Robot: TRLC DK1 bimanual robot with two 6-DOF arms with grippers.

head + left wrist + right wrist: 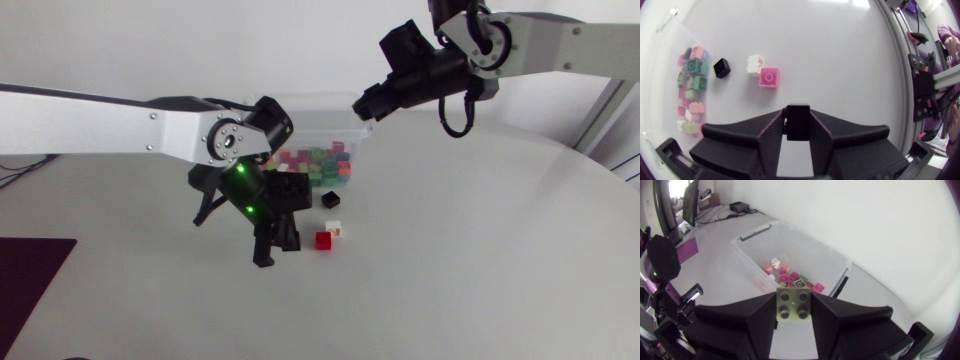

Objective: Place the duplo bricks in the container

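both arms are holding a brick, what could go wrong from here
1. The right pincer holds the olive brick near the container but not clearly over it. If released here, the brick might hit the rim or land outside.
2. The left pincer grips the black brick close to the loose red brick and white brick. Swinging toward the container might knock them away.

The head view looks down from high above the table, with the container at upper centre. The left wrist view faces almost straight down, close to the tabletop. The right wrist view tilts down from higher up. All three share the container.
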